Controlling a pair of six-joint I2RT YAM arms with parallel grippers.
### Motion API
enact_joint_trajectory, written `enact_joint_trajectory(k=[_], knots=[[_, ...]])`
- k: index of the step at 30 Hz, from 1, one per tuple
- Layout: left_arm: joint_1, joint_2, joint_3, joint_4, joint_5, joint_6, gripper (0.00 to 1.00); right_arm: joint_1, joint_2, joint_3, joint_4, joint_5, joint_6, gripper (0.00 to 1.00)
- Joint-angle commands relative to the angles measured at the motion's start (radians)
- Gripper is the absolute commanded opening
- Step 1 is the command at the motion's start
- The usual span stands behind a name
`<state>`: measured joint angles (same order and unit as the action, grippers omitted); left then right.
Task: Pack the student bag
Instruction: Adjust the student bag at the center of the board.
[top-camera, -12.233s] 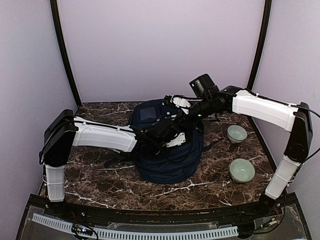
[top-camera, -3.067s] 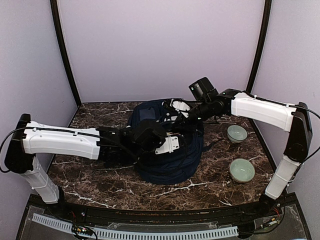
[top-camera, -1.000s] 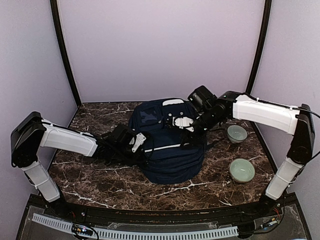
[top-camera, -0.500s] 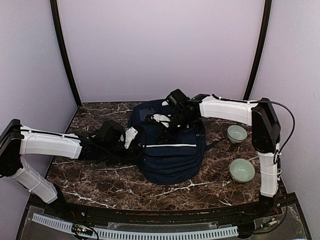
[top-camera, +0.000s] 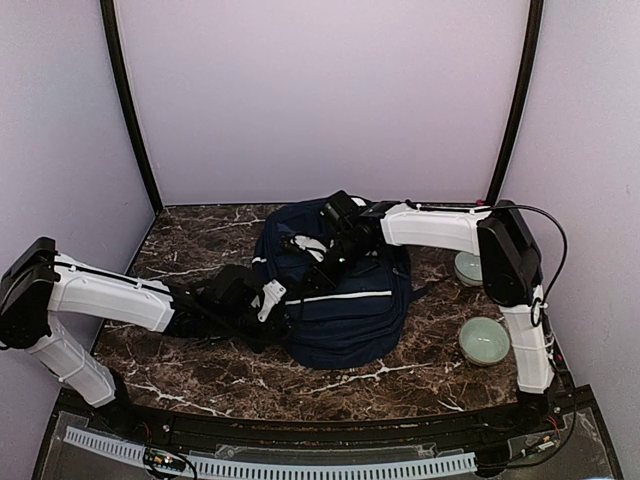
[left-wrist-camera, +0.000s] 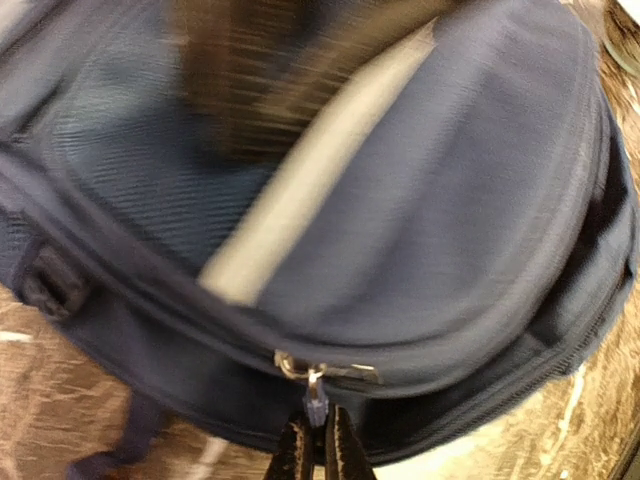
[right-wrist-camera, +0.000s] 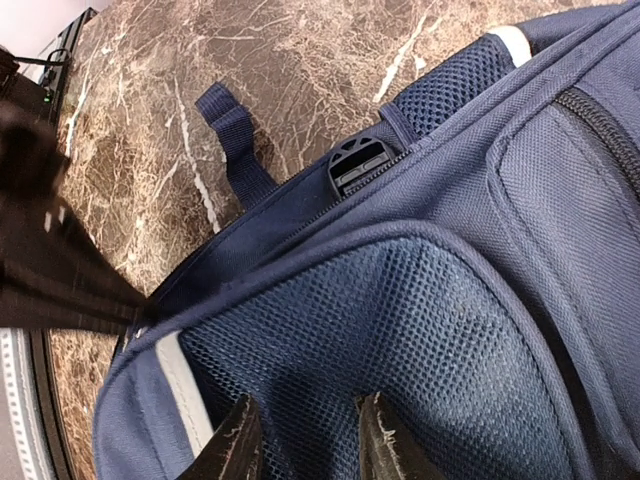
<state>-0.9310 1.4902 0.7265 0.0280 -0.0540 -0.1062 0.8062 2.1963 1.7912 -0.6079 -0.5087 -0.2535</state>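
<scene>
The student bag (top-camera: 345, 300) lies flat in the middle of the table, navy with a white stripe (top-camera: 335, 296). At its left edge my left gripper (top-camera: 277, 298) is low down. In the left wrist view the left gripper (left-wrist-camera: 318, 452) is shut on the small blue zipper pull (left-wrist-camera: 316, 404), which hangs from a metal slider (left-wrist-camera: 292, 365) on the bag's side seam. Over the bag's upper left part my right gripper (top-camera: 318, 255) reaches across. In its wrist view the right gripper (right-wrist-camera: 305, 445) stands open over a blue mesh pocket (right-wrist-camera: 400, 330), with nothing pinched.
Two pale green bowls (top-camera: 474, 267) (top-camera: 484, 340) sit on the marble table (top-camera: 180, 350) to the right of the bag. A black buckle (right-wrist-camera: 357, 165) and a strap loop (right-wrist-camera: 235, 135) lie at the bag's edge. Purple walls close in three sides.
My left gripper has slid nearer along the bag's left edge, holding the zipper pull. The right arm has swung left across the bag and its jaws have opened partway.
</scene>
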Motion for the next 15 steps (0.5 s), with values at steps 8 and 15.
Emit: enact_joint_trajectory(k=[8, 15], knots=[[-0.137, 0.076, 0.047, 0.047, 0.089, -0.015, 0.00, -0.033, 0.123, 0.023, -0.034, 0.061, 0.065, 0.34], [-0.140, 0.130, 0.112, 0.085, 0.098, 0.019, 0.00, -0.035, 0.123, 0.020, -0.033, 0.063, 0.064, 0.34]])
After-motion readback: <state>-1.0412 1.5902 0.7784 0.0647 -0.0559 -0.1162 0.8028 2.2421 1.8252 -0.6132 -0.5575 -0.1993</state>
